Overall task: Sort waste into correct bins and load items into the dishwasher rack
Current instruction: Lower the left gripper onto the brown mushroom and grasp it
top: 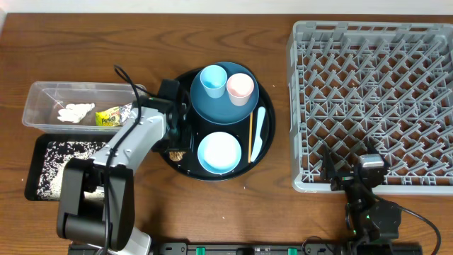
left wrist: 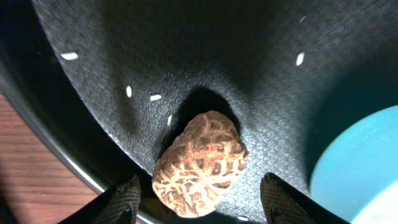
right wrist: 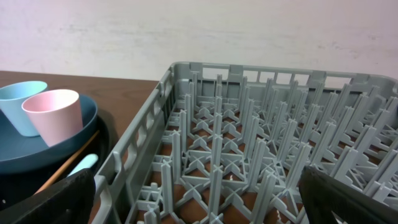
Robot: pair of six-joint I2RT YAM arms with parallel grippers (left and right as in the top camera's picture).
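Observation:
A brown lumpy food piece [left wrist: 200, 163] lies on the round black tray [left wrist: 186, 50] near its left rim, with a few loose rice grains [left wrist: 69, 56] around it. My left gripper [left wrist: 202, 202] is open, its fingers [left wrist: 121, 202] on either side of the piece with a gap to each. From overhead the left gripper [top: 174, 144] hangs over the food piece [top: 178, 153], beside the pale-blue bowl [top: 219, 152]. My right gripper [right wrist: 199, 199] is open and holds nothing, at the near edge of the grey dishwasher rack [top: 371, 92].
On the dark-blue plate [top: 223, 106] stand a light-blue cup [top: 211, 81] and a pink cup [top: 240, 87]. A chopstick [top: 250, 134] and white spoon [top: 258, 134] lie beside it. The clear tub [top: 42, 99] holds tissue [top: 76, 112], yellow wrapper [top: 107, 118] and foil [top: 127, 111]. The shallow black tray [top: 35, 180] holds rice.

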